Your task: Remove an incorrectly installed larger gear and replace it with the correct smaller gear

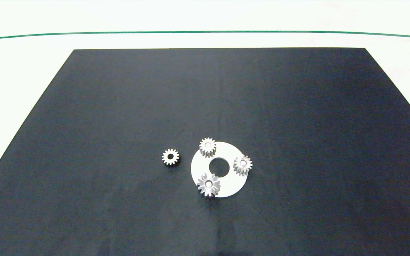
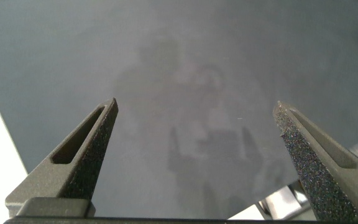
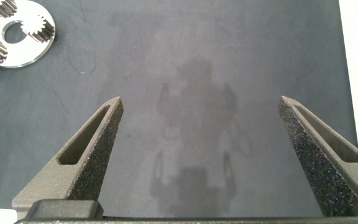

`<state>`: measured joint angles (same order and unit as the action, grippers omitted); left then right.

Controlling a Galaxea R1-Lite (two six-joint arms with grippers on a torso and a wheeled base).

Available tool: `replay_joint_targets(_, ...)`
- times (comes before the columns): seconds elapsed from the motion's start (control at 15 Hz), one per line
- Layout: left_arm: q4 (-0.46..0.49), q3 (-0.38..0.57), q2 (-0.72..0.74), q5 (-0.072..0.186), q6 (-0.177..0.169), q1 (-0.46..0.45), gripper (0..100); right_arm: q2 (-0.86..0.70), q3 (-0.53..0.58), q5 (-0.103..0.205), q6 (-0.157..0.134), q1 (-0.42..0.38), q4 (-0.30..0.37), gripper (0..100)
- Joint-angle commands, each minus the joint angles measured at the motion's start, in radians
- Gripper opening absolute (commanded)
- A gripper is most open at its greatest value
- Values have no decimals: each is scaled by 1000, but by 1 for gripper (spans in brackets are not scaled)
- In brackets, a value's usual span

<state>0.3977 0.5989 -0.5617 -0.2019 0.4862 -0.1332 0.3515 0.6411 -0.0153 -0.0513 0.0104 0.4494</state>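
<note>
On the black mat, a spiky silver larger gear is seated on the white disc; a blunt smaller gear lies beside the disc. Only the wrist views show the left gripper and right gripper, fingers spread, empty.

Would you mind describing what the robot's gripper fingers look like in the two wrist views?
Both grippers look alike. The left gripper and right gripper each have two grey, wedge-shaped fingers tapering to a point. The inner faces carry a rough, speckled, sandpaper-like coating, and each finger has a long slot cut into its outer side. No cables or markings show; the arms themselves are out of view.
</note>
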Motion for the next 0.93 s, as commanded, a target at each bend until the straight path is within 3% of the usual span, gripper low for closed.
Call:
replay_joint_targets(0.07, -82, 1, -145, 4, 6, -143, 100, 9, -1, -3, -1, 0, 3, 100)
replay_joint_targets(0.2, -177, 1, -254, 24, 8, -220, 100, 7, -3, -5, -1, 0, 5, 100)
replay_joint_targets(0.27, -207, 1, -294, 53, 11, -227, 100, 4, -3, -5, -1, 0, 5, 100)
replay_joint_targets(0.47, -309, 1, -408, 220, 22, -365, 100, 1, -4, -5, -1, 2, 6, 100)
replay_joint_targets(0.53, -365, 1, -443, 306, 22, -456, 100, 0, -6, -6, -1, 2, 6, 100)
replay_joint_targets(0.6, -407, 2, -465, 375, 22, -537, 100, -3, -9, -6, -1, 2, 6, 100)
replay_joint_targets(0.73, -430, 33, -507, 480, 25, -668, 100, -11, -9, -12, -1, 3, 8, 100)
replay_joint_targets(0.8, -428, 61, -543, 513, 32, -703, 100, -19, -11, -12, -1, 3, 9, 100)
replay_joint_targets(0.93, -427, 102, -612, 529, 66, -732, 100, -29, -14, -12, -1, 3, 12, 100)
